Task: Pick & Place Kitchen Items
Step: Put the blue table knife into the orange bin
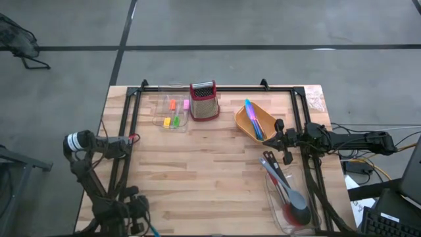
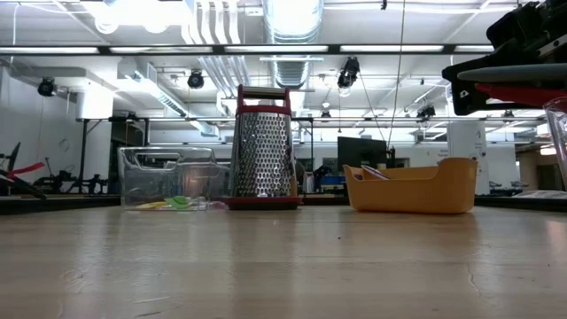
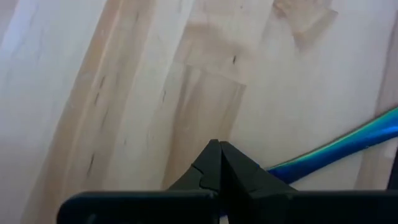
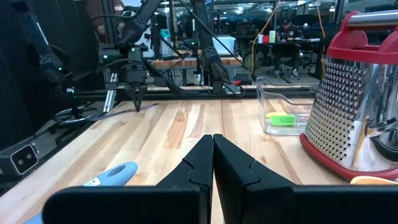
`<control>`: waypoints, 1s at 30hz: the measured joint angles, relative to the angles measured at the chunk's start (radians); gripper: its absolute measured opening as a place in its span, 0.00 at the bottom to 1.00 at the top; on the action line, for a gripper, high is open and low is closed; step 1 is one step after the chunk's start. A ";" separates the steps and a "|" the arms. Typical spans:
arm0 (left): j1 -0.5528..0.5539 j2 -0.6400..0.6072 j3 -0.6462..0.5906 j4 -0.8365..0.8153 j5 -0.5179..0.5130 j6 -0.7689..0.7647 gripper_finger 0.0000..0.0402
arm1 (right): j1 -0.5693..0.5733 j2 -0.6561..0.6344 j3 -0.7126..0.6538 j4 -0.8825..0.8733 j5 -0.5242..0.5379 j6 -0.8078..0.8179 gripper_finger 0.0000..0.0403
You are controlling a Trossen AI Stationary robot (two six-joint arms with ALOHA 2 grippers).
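Note:
My left gripper [image 1: 129, 140] is shut at the table's left edge, pointing down; it also shows far off in the right wrist view [image 4: 137, 102]. A slim blue utensil [image 3: 336, 148] shows at its fingers. My right gripper [image 1: 275, 138] is shut and empty, level above the table, just right of the orange tray [image 1: 245, 128]. The tray holds blue and purple utensils [image 1: 253, 118]. A pale blue utensil end [image 4: 115, 176] shows just below the right gripper's fingers. Small orange, yellow, pink and green pieces [image 1: 174, 113] lie in a clear bin [image 1: 161, 105] at the far left. My left gripper's shut fingers [image 3: 239, 168] are at one end of the slim blue utensil [image 3: 280, 168], coming from above. The fingers hide that end, so I cannot tell whether they touch it.
A red-topped steel box grater [image 1: 204, 100] stands between the clear bin and the tray. A second clear bin [image 1: 275, 204] at the near right holds black and grey spoons [image 1: 286, 187]. A black frame [image 1: 217, 87] runs along the far, left and right sides. Bare wood [image 1: 197, 171] fills the middle.

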 joint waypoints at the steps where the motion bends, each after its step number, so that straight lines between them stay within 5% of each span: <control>1: -0.002 0.000 0.000 0.002 -0.001 0.000 0.01 | 0.000 0.000 0.000 0.000 0.000 0.000 0.02; 21: -0.017 -0.006 0.079 -0.079 0.017 -0.020 0.01 | 0.000 0.000 0.000 0.000 0.000 0.000 0.02; 30: 0.011 0.035 0.078 0.103 -0.093 0.154 0.01 | 0.000 0.001 0.000 0.000 0.000 0.000 0.02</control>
